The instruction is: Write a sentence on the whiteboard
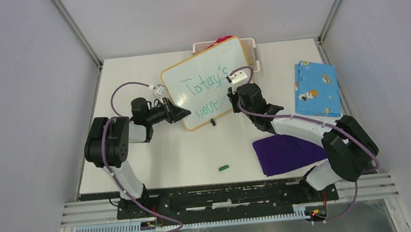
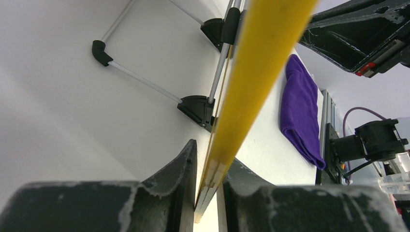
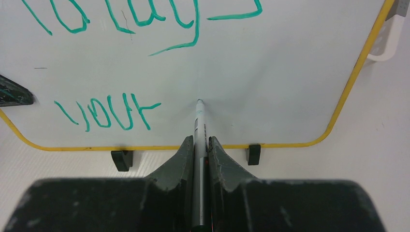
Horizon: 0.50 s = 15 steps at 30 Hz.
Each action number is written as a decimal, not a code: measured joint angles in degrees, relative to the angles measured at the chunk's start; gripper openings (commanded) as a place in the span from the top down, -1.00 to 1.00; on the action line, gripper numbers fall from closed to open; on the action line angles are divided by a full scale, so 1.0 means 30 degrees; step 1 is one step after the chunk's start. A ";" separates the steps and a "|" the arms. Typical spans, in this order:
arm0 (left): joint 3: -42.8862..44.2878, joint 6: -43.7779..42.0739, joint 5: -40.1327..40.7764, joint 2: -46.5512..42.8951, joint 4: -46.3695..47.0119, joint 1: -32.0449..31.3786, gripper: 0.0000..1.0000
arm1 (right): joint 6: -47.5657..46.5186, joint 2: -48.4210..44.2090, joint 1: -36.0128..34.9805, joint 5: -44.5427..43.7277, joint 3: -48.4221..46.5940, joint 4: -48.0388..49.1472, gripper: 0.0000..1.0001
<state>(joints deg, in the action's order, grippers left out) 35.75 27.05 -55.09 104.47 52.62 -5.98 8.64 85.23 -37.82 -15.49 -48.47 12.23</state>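
My right gripper [image 3: 200, 145] is pinched on the marker [image 3: 198, 121], whose long axis runs straight away from me, tip toward the whiteboard [image 1: 217, 58]. The board stands mid-table toward the far edge, its long side slanting from near-left to far-right. The tip sits on or just off the white surface, I cannot tell which, just right of "your", the lower line of the sentence [image 1: 205, 85]. Bare board lies right of the tip, so I judge the next word must run rightward along that line. My left gripper [image 2: 205, 164] clamps the board's near-left frame edge, steadying it
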 measured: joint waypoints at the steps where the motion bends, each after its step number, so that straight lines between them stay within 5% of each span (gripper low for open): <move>1: 0.0000 0.0000 0.0000 0.0000 0.0000 0.0000 0.49 | -0.0007 0.0000 0.0000 0.0000 -0.0022 -0.0036 1.00; 15: 0.0000 0.0000 0.0000 0.0000 -0.0007 0.0000 0.49 | -0.0044 -0.0007 -0.0007 0.0022 -0.0058 -0.0102 1.00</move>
<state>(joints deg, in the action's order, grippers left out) 35.75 27.05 -55.09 104.47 52.60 -5.98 8.51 85.21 -37.85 -15.42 -48.64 11.92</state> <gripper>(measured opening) 0.254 0.174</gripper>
